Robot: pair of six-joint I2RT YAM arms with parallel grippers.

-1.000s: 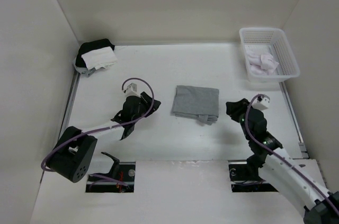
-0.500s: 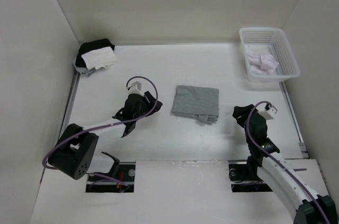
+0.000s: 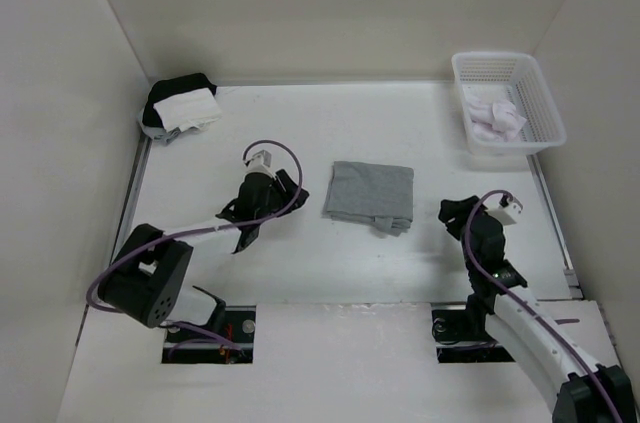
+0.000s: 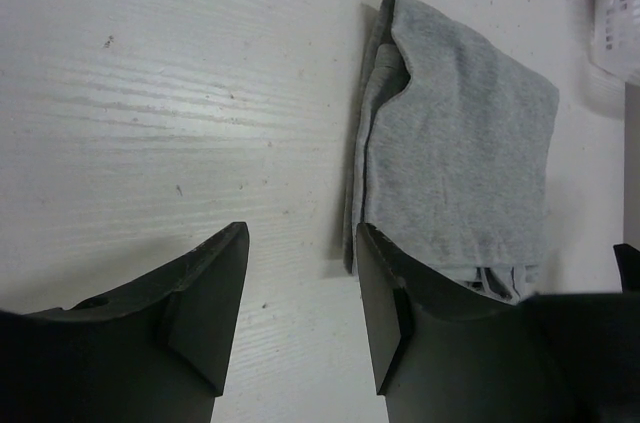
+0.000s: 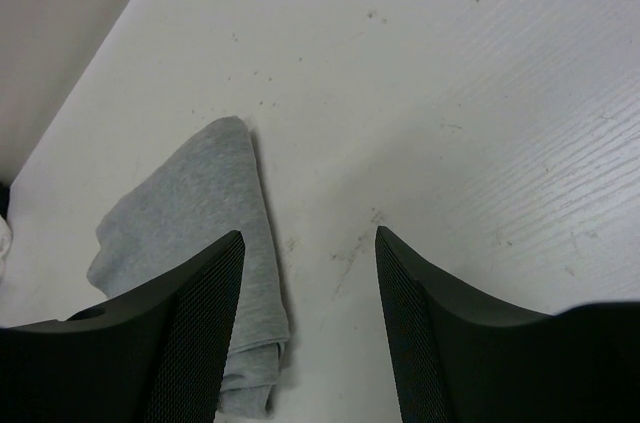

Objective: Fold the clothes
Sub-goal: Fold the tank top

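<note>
Folded grey garment (image 3: 368,191), corner seemingly rumpled

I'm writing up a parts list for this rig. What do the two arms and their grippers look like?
Both arms have black joints; the right arm wears white link shells, the left arm a round black base. A purple cable loops over each wrist by a small white block. The left gripper has smooth matte black fingers; the right gripper has finely dotted ones.

From where I stand, nothing can be read: no words, labels, brands or numbers show on the grey top (image 3: 369,190), the basket (image 3: 498,65) or the table (image 3: 300,133).
</note>
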